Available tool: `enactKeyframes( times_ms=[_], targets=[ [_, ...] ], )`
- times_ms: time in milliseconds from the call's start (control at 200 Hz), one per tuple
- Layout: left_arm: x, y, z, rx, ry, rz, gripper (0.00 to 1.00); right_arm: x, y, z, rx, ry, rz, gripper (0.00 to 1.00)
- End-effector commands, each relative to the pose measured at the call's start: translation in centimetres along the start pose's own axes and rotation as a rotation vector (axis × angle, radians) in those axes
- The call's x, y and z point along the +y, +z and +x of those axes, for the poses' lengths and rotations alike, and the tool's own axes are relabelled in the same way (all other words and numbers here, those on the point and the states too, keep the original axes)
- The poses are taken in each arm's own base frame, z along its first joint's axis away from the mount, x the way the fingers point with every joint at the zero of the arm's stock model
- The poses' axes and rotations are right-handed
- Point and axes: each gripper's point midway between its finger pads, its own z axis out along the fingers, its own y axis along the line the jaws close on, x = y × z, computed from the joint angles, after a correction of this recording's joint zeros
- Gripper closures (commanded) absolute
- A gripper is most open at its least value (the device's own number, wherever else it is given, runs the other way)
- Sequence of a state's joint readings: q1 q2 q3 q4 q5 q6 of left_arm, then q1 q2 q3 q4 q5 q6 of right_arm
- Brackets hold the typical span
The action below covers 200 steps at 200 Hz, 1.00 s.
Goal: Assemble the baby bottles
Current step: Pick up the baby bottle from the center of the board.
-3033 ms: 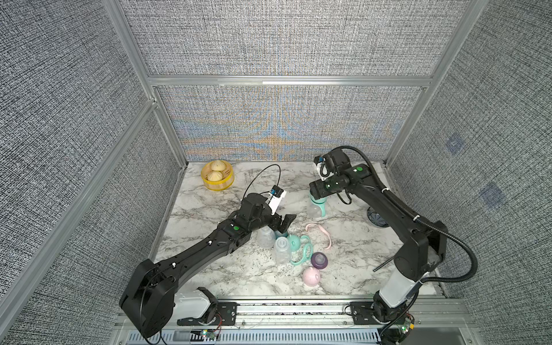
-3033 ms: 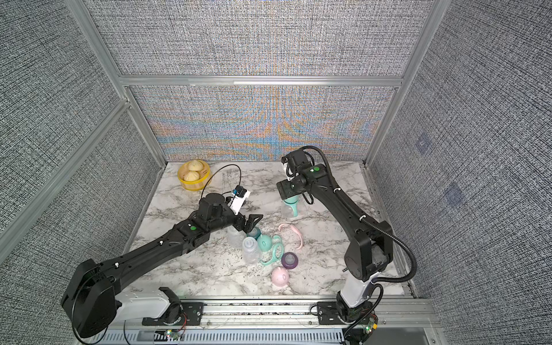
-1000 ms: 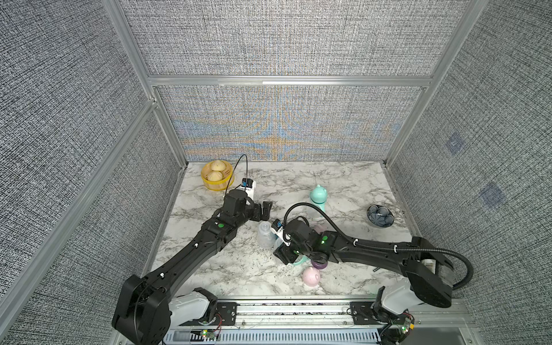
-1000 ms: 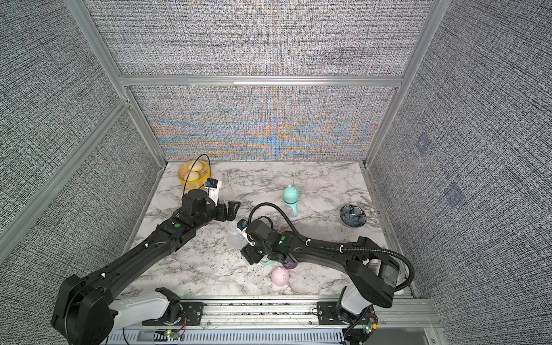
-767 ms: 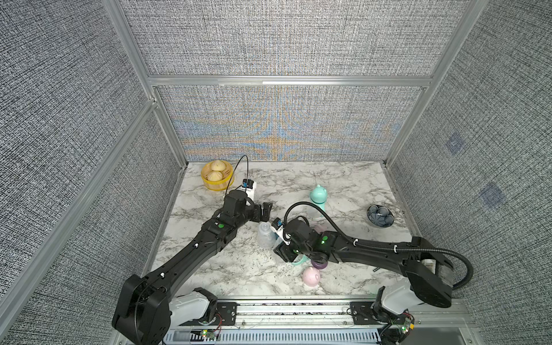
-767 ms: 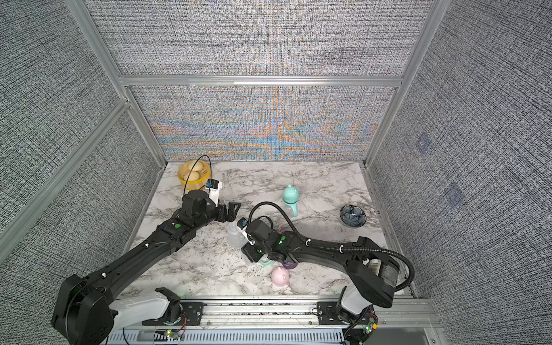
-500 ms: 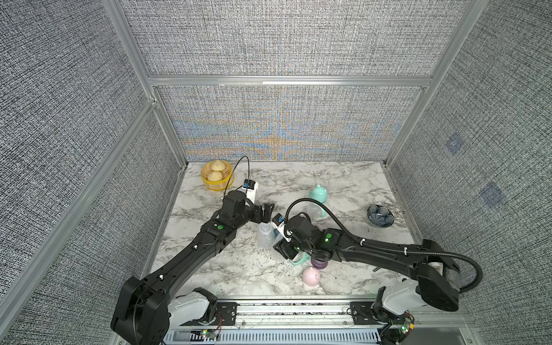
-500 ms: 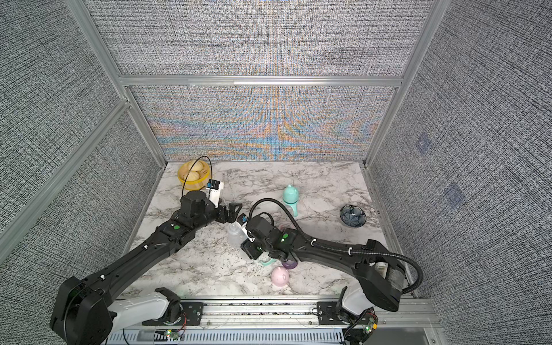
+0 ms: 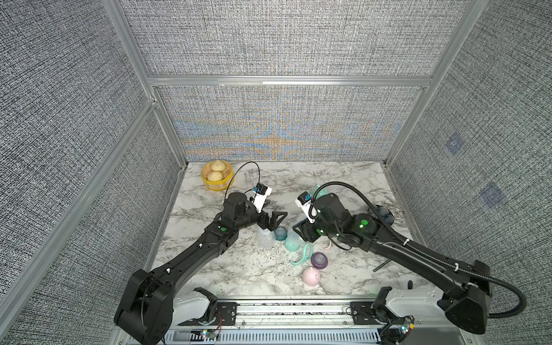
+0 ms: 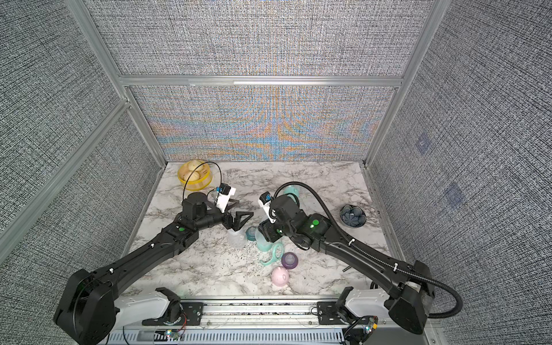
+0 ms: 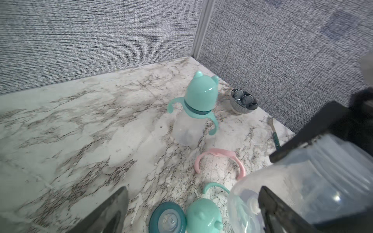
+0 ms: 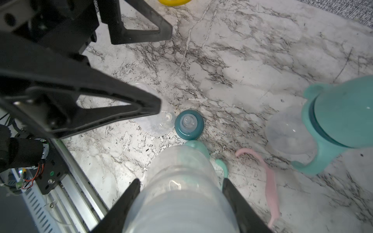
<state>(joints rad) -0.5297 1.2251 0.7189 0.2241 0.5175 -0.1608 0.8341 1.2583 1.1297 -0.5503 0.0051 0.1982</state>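
We see the right gripper [image 12: 181,181] clamped on a small clear plastic bottle [image 12: 181,203], one black finger against each side of its body. The bottle lies along the fingers and juts out past their tips. Just beyond those tips, partly hidden by the bottle, sits a mint eared dome cap [image 11: 203,215]. A little further out, a round teal nipple collar [image 12: 189,125] lies flat on the marble tabletop [image 12: 242,60].

The left gripper [image 9: 273,210] has its fingers spread wide with nothing between them. Close under its fingertips a second clear bottle [image 9: 265,237] rests on the marble, right beside the teal collar; we cannot tell whether it is upright.

Off to one side of the right gripper's fingers lies a pink looped handle [image 12: 268,181]. Past it stands a finished bottle with mint cap and handles [image 11: 197,107], well apart from both grippers
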Motion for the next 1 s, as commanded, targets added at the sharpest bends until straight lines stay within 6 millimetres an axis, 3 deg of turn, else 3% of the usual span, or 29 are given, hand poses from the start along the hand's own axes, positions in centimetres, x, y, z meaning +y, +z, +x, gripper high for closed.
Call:
enactKeyframes(
  times_ms=[0,185,375,661,996],
  targets=[
    [-2.6,-0.2,-1.5,-0.072,0.097,0.134,0.02,-1.0,-1.3,0.7,0.043,0.043,-0.023,0.46],
    [-5.5,-0.6,-1.0,-0.098,0.202,0.233,0.02,-1.8,-3.3,-0.8,0.038,0.062,-0.039,0.46],
    [-7.9,-0.4,-0.3,-0.101,0.28,0.302,0.02,-0.7,-4.3,-2.9,0.018,0.059,-0.091,0.46],
    [-9.3,0.8,-0.5,-0.154,0.281,0.355,0.02,1.7,-5.0,-6.0,-0.043,0.063,-0.211,0.46],
    [-9.7,1.7,-1.5,-0.204,0.263,0.382,0.04,3.4,-5.0,-7.1,-0.064,0.058,-0.277,0.46]
  ],
)
